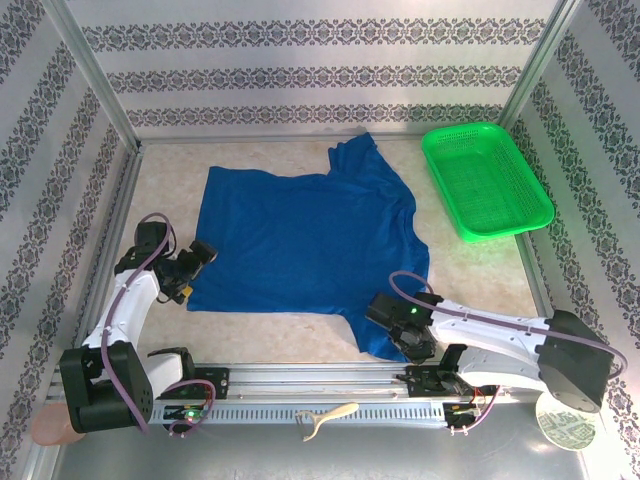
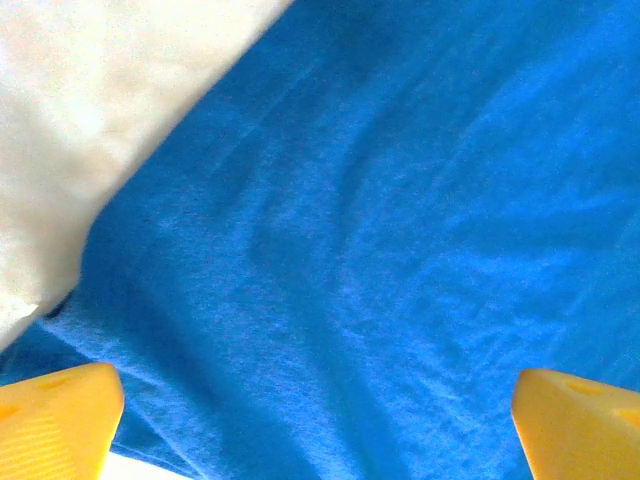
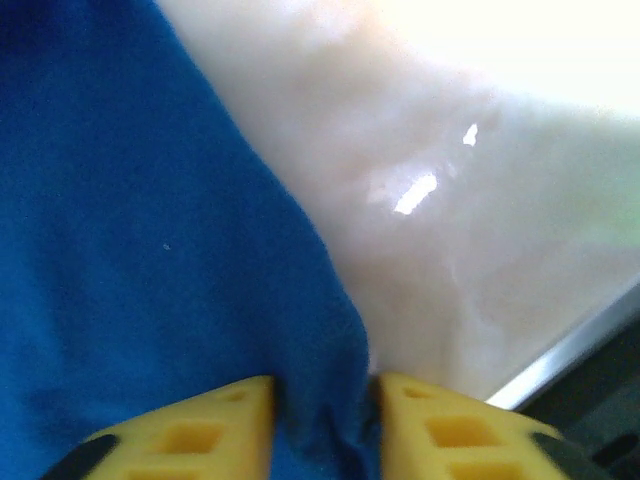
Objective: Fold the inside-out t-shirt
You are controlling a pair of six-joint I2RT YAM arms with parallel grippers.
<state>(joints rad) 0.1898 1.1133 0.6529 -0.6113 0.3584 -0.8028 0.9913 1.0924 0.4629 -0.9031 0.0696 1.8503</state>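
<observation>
Enclosure: a pale stone-look table (image 1: 480, 275) bounded by patterned walls (image 1: 300, 75) on three sides and a metal rail (image 1: 320, 385) along the near edge.

Task item: the t-shirt (image 1: 300, 240) lies spread flat at the middle of the table, plain blue side up. One sleeve reaches toward the back wall. The other sleeve points at the near rail on the right. Its left edge and near hem run roughly straight. The cloth shows shallow wrinkles.

Clearances: bare table shows as a strip along the left wall, a narrow band between hem and rail, and a wider patch on the right. A green basket (image 1: 485, 180) sits in the far right corner, apart from the shirt.

Right arm: it stretches low along the near rail from the right. The right gripper (image 1: 405, 340) is at the near sleeve. In the wrist view its yellow fingers (image 3: 210, 430) pinch a ridge of blue cloth between them, beside the sleeve's edge.

Left arm: it is bent upward, wrist tipped toward the shirt's near left corner. The left gripper (image 1: 190, 265) hangs over the cloth there, fingers (image 2: 60, 415) spread wide, holding nothing.
</observation>
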